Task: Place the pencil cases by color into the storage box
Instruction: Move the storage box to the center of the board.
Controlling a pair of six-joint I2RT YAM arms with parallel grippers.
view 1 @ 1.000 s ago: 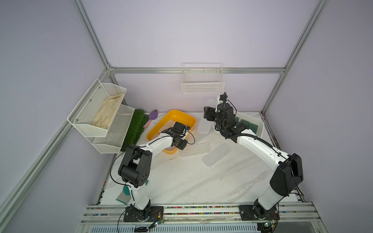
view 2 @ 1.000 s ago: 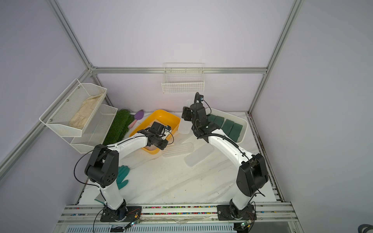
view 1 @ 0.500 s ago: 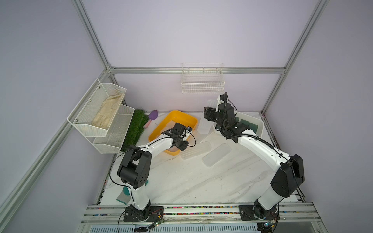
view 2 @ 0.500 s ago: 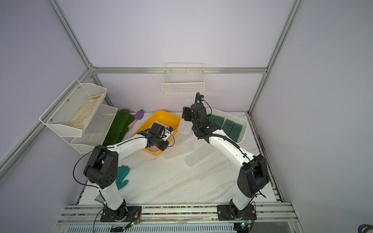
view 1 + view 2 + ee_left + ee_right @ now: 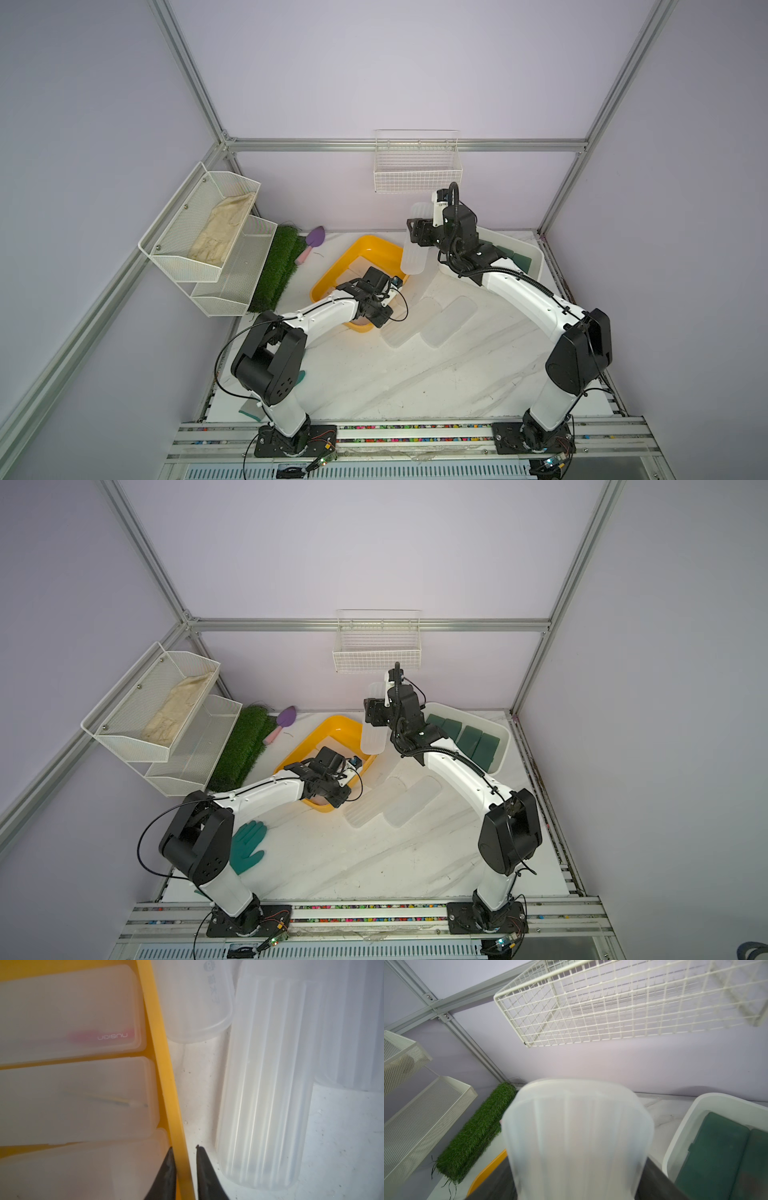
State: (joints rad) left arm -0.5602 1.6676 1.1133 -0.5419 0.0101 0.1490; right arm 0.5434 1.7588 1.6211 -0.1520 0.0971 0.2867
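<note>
My left gripper [image 5: 184, 1167] is shut on the right rim of the yellow storage box [image 5: 160, 1053], one finger inside and one outside; both top views show it [image 5: 388, 307] [image 5: 345, 787]. Three frosted clear pencil cases [image 5: 72, 1101] lie side by side in that box. My right gripper [image 5: 419, 235] [image 5: 575, 1184] is shut on another clear pencil case [image 5: 413, 249] [image 5: 577, 1136], held upright in the air between the yellow box and the white storage box [image 5: 503, 737]. Dark green pencil cases [image 5: 469, 739] [image 5: 716, 1157] lie in a row inside the white box.
More clear cases [image 5: 409, 322] [image 5: 449, 320] [image 5: 264, 1084] lie on the table just right of the yellow box. A teal glove [image 5: 247, 845] lies by the left arm's base. A grass mat [image 5: 278, 266], purple trowel [image 5: 313, 241], mesh shelves [image 5: 208, 232] and wall basket [image 5: 415, 166] line the back.
My left gripper has closed on the yellow box's right rim and pulled the box a little toward the front and right. The right arm holds the clear case almost where it was.
</note>
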